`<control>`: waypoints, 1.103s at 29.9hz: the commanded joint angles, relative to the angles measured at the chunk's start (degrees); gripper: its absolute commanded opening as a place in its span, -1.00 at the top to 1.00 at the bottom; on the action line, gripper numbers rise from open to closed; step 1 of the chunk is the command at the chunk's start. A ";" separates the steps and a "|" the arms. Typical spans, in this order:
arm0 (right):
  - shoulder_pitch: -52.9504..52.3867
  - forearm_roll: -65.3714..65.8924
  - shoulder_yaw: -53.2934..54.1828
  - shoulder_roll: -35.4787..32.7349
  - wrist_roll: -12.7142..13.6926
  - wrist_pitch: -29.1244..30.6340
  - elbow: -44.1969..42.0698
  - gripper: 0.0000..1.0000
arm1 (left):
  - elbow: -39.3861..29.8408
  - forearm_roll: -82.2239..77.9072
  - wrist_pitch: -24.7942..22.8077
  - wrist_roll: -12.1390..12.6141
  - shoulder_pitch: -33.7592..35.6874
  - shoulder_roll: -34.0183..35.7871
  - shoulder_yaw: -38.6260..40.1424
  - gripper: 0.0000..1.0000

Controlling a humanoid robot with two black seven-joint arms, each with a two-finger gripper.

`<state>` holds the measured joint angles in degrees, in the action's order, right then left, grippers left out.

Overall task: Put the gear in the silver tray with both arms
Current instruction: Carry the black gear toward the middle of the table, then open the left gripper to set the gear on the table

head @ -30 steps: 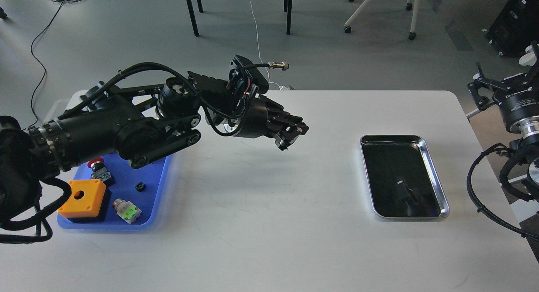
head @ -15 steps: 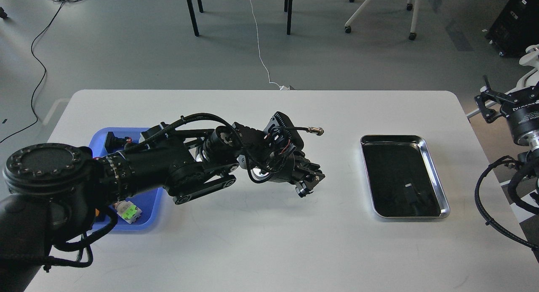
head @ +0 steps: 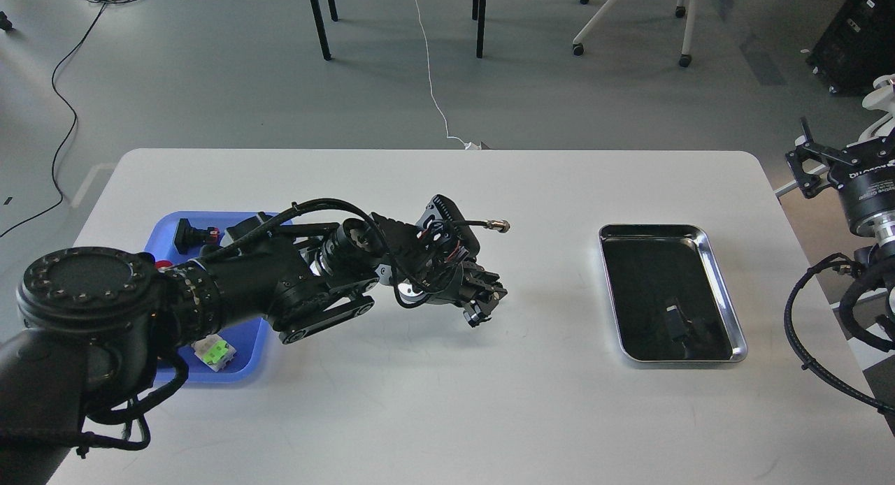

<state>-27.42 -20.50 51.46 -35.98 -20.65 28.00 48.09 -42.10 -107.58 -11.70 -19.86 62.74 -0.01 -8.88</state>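
Note:
The silver tray [head: 650,227] lies on the right half of the white table, its dark floor showing only reflections. My left arm reaches from the lower left, low over the table's middle. My left gripper [head: 482,305] points down and to the right, well left of the tray. Its dark fingers cannot be told apart, and I cannot tell whether it holds anything. My right gripper [head: 805,160] is off the table's right edge, raised, with its claws spread and empty. No gear shows; my left arm covers most of the blue tray.
The blue plastic tray [head: 245,365] sits at the left under my left arm, with a green and white part [head: 213,352] and a black part [head: 187,235] showing. Chair and table legs stand on the floor beyond the table's far edge.
My left arm came down from high over the table's left side to low over the middle, then drew back a little to the left. My right gripper shifted slightly at the right edge.

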 commanded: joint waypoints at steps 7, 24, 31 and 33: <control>0.00 0.02 -0.04 0.03 0.00 0.00 -0.10 -0.98 | 0.00 0.01 0.45 -0.01 -1.04 0.01 -2.64 0.54; -0.35 0.02 -0.48 -0.50 0.00 0.00 -0.01 -0.98 | -0.71 8.51 4.40 -0.80 0.54 0.01 2.01 -0.65; -3.42 2.21 -1.45 -4.88 0.70 0.00 0.78 -0.98 | -0.53 39.85 0.72 -0.97 9.49 0.01 9.75 -0.87; -5.53 3.44 -3.37 -6.47 0.70 0.00 1.04 -0.99 | -0.09 50.66 -0.16 -0.89 11.08 0.53 11.59 -0.94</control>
<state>-30.38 -18.77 50.09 -40.09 -20.07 28.00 48.69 -42.63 -71.71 -10.46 -20.81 71.29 0.00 0.25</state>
